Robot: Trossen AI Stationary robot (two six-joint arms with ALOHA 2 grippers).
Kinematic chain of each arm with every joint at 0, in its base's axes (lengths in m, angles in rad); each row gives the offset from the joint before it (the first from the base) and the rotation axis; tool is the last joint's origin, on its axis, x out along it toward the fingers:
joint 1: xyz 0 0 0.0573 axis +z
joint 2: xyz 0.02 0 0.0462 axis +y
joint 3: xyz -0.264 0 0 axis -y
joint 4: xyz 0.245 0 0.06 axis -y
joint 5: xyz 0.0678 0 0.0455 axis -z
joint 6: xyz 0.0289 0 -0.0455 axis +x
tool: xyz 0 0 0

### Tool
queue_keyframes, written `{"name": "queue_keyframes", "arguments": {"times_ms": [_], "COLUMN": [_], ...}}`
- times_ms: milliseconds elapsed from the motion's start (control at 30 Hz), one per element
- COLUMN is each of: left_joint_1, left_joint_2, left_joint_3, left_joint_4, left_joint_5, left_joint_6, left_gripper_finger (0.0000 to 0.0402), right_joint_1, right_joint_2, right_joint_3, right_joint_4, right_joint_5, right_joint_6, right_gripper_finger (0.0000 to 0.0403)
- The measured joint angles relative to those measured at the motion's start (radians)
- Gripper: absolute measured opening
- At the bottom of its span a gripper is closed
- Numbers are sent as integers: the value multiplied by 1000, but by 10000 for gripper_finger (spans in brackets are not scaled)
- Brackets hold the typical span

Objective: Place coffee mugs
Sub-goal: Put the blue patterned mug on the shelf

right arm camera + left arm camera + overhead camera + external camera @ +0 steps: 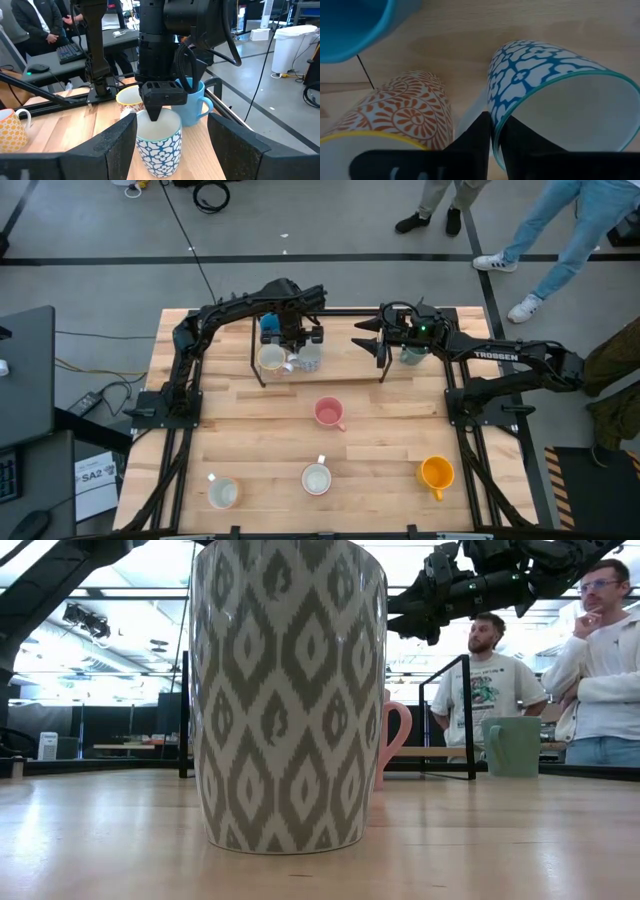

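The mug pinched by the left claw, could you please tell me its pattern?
Blue floral lattice on white, with a teal rim; the left wrist view shows it best.

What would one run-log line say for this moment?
left gripper: pinching rim of blue-patterned mug | right gripper: open, hovering above table | pink mug: mid-table

Pale wooden table [380, 435] with visible grain, smooth; glossy glazed ceramic mugs [159, 141]; matt black plastic fingers [235, 147]; black metal frame [255, 355].
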Motion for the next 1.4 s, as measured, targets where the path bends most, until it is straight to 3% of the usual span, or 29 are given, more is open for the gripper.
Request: {"name": "queue_keyframes", "arguments": {"times_ms": [400, 767, 1067, 1233, 1400], "left_joint_1": [1, 4, 23, 36, 41], "left_joint_2": [0, -17, -82, -101, -101], "left_joint_3": [0, 0, 0, 0, 0], "left_joint_4": [0, -9, -10, 2, 73], "left_joint_5": [-1, 10, -63, -119, -172], "left_joint_6": [4, 82, 155, 312, 564], "left_gripper_finger": [93, 96, 96, 96, 96], "right_joint_1": [0, 0, 67, 123, 171], "right_joint_2": [0, 0, 0, 7, 72], "right_joint_3": [0, 0, 0, 0, 0], "right_joint_4": [0, 0, 8, 54, 111], "right_joint_5": [0, -7, -18, 25, 45], "right_joint_6": [0, 0, -42, -73, -79], "right_gripper_finger": [250, 250, 250, 250, 250]}}
